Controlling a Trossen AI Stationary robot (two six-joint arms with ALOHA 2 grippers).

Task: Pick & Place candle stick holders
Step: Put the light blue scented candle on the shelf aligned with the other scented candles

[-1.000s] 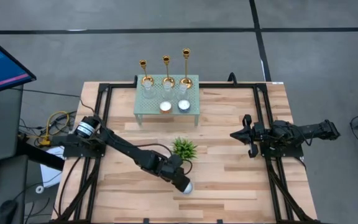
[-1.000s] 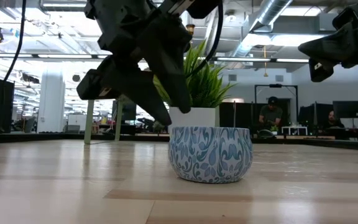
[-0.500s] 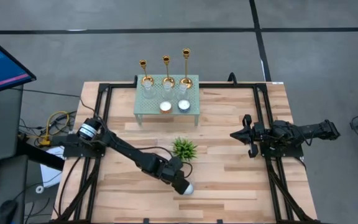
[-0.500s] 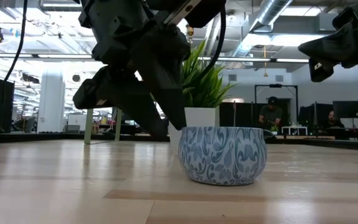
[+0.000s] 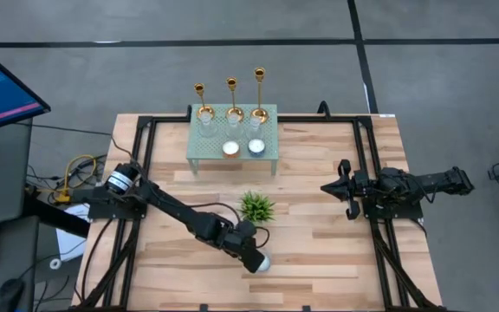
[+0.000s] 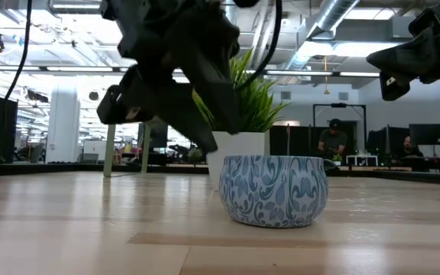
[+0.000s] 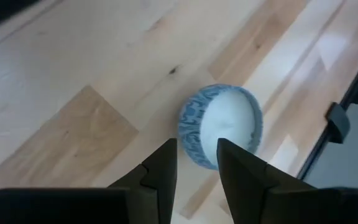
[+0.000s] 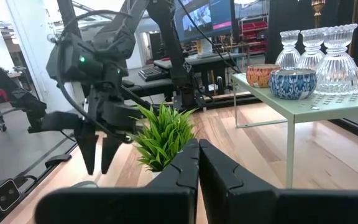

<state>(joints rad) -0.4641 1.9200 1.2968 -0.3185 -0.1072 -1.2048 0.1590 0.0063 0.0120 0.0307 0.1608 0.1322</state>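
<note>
Three gold candle stick holders [image 5: 199, 100], [image 5: 231, 97], [image 5: 259, 91] stand upright on their round bases along the far edge of a small green table [image 5: 199, 152]. No gripper is near them. My left gripper [image 5: 252, 257] hangs open near the table's near edge, slanting down. Its fingertips [image 6: 208, 149] stand just above and to the left of a round blue-patterned candle tin [image 6: 273, 191], which sits flat on the wood. In the left wrist view the tin [image 7: 229, 124] lies just beyond the fingers. My right gripper [image 5: 327, 188] waits shut and level at the table's right.
A small potted plant [image 5: 256, 206] stands just behind the tin. On the green table are clear glass cups [image 8: 340, 53] and two small round candles [image 5: 230, 148], [image 5: 256, 146]. Black frame rails [image 5: 141, 173] run along both sides. Bare wood lies between the arms.
The blue tin has slid a little toward the table's right, staying flat on the wood. My left gripper's fingertips, which stood just above and to the left of the tin half a second ago, are still at about the same height.
</note>
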